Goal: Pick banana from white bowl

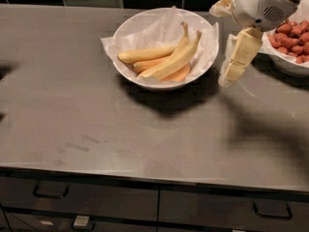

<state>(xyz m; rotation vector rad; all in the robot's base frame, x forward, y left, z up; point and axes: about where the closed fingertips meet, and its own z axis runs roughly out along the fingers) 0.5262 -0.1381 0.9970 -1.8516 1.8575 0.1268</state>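
The white bowl (155, 84), lined with crinkled white paper, stands at the back middle of the grey counter. Several bananas lie in it. The long, thick, pale-yellow banana (175, 59) lies diagonally, its stem up and to the right. A slimmer curved banana lies right behind it and a shorter, straighter one (145, 55) lies to its left. My gripper (218, 45) hangs just right of the bowl, above the counter. Its cream fingers (240, 54) are spread apart and hold nothing. It does not touch the banana.
A second white bowl with small red pieces (291, 41) stands at the right edge, behind my gripper's wrist. Dark tiles line the wall behind the counter. The counter's front edge (145, 175) runs above drawers with dark handles.
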